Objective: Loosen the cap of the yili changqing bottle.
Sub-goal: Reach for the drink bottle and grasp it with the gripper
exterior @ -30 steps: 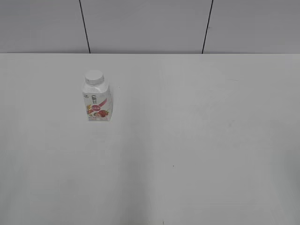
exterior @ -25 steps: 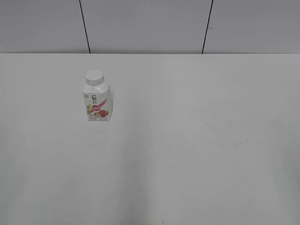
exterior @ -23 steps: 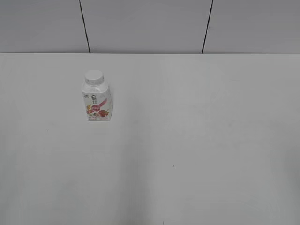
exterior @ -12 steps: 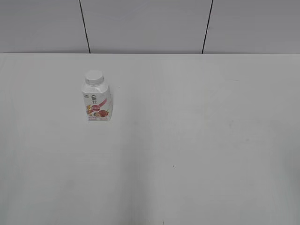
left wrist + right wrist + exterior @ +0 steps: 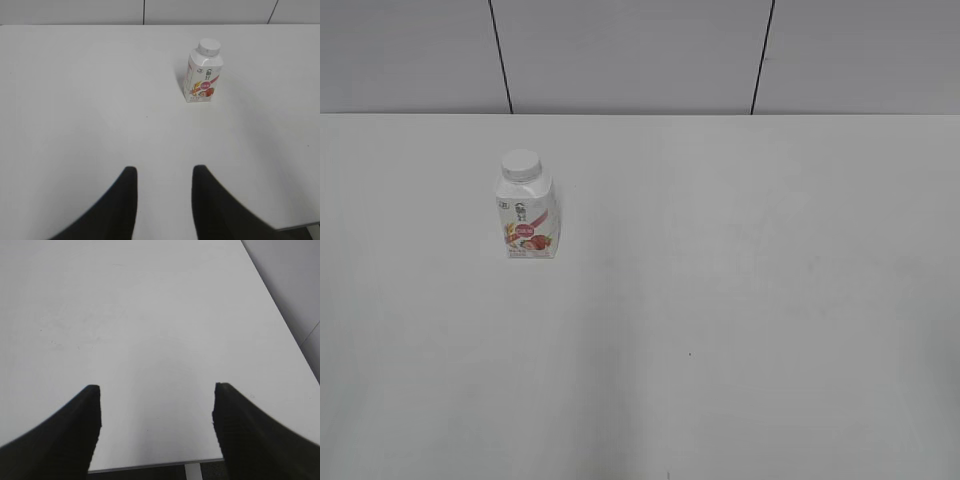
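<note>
White table point(image 5: 740, 300), seen from the front: neither of my arms enters this view. My right gripper point(image 5: 156, 390) hovers over bare tabletop near the table's right edge, its two dark fingers spread wide and holding nothing. My left gripper point(image 5: 162, 172) is likewise raised above the surface, fingers parted by a moderate gap, empty. The yili changqing bottle point(image 5: 202, 77) stands well ahead of the left gripper and slightly to its right, apart from both grippers. Its long axis is vertical, pink-red label toward the front camera. The cap point(image 5: 520, 163) sits on the neck, pointing up.
</note>
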Controlling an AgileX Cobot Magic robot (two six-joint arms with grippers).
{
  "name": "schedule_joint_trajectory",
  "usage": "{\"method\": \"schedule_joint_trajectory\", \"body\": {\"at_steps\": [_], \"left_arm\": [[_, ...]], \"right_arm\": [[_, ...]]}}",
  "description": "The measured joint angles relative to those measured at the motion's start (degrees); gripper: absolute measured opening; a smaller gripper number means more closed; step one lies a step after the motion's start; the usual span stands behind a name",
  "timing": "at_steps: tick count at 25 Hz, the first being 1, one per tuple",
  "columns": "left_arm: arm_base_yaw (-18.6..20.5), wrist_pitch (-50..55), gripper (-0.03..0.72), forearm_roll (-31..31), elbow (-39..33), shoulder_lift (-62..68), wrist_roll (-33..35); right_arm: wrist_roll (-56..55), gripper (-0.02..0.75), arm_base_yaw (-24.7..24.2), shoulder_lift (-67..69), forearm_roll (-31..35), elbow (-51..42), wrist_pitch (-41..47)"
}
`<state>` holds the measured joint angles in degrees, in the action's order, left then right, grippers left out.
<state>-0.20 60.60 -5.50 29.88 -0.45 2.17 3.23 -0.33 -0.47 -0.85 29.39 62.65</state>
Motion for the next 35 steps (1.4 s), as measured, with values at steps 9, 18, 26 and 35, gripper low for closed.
{"method": "schedule_joint_trajectory", "body": {"at_steps": [9, 18, 26, 35], "left_arm": [[0.00, -17.02, 0.239, -1.23, 3.66, 8.09, 0.00], [0.00, -35.25, 0.239, -1.22, 3.72, 28.84, 6.23], [0.00, -51.56, 0.239, -1.91, 3.72, 47.20, 7.55], [-0.73, -66.83, 0.239, -0.03, -1.69, 61.40, 5.71]], "right_arm": [[0.00, 0.552, 0.00, 0.00, 0.00, 0.00, -0.02], [0.00, 0.552, 0.00, 0.00, 0.00, 0.00, -0.02], [0.00, 0.552, 0.00, 0.00, 0.00, 0.00, -0.02], [0.00, 0.552, 0.00, 0.00, 0.00, 0.00, -0.02]]}}
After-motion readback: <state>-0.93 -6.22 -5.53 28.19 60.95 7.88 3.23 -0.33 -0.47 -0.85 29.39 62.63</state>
